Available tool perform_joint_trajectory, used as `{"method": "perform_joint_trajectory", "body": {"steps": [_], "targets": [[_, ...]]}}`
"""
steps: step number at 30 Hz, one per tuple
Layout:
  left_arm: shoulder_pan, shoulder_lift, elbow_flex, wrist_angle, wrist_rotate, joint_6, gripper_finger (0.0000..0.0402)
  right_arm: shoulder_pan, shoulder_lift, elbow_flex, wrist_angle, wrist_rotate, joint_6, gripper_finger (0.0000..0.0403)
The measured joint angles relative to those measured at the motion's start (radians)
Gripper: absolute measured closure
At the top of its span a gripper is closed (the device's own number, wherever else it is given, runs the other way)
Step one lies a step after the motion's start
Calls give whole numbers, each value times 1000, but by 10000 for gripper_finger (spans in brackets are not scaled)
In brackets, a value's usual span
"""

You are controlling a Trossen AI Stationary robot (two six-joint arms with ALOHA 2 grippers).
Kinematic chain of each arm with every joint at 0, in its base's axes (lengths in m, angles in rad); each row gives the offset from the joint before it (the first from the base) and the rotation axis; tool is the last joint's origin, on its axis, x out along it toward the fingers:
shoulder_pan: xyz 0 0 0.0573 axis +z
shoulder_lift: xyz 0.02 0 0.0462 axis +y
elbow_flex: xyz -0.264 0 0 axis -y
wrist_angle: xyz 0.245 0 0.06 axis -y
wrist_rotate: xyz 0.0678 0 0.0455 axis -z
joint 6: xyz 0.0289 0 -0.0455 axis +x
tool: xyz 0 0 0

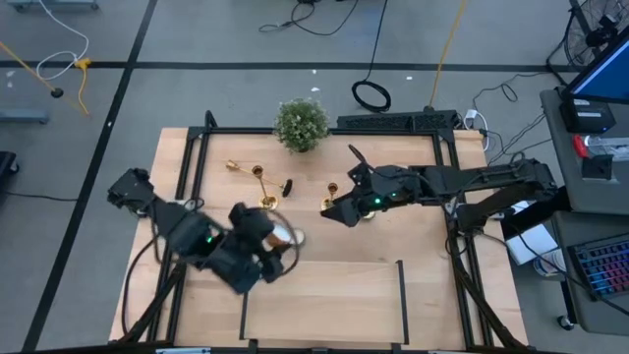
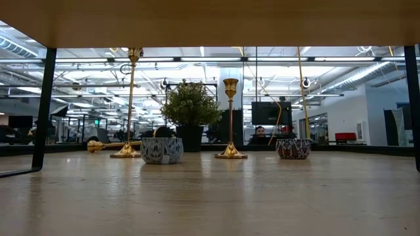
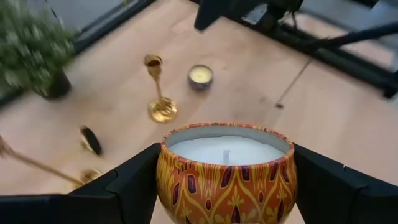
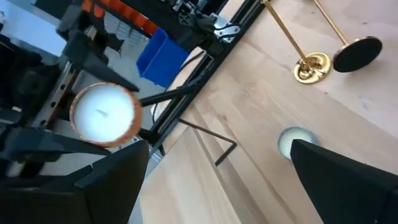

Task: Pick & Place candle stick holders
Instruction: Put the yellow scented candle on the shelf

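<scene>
Candlesticks [image 1: 267, 202] stand between left gripper [image 1: 278, 239] and plant [image 1: 301, 125].

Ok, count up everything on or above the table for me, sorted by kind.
Gold candlesticks: 3, two upright, one lying
Candle tins: 3, an orange candle tin, a blue-white one, a dark red one
Potted plant: 1
Total: 7
</scene>
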Motion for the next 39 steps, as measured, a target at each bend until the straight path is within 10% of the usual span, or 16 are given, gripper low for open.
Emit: {"method": "perform_joint_trajectory", "body": {"steps": [11, 24, 39], "targets": [[-189, 116, -1, 157, -108, -473, 105, 39, -68, 0, -33, -139, -55, 16], [-165, 294, 0, 741, -171, -248, 105, 115, -66, -10, -79, -227, -109, 16], [-156, 337, 363, 218, -437, -244, 105, 135, -66, -13, -76, -251, -107, 16]]}}
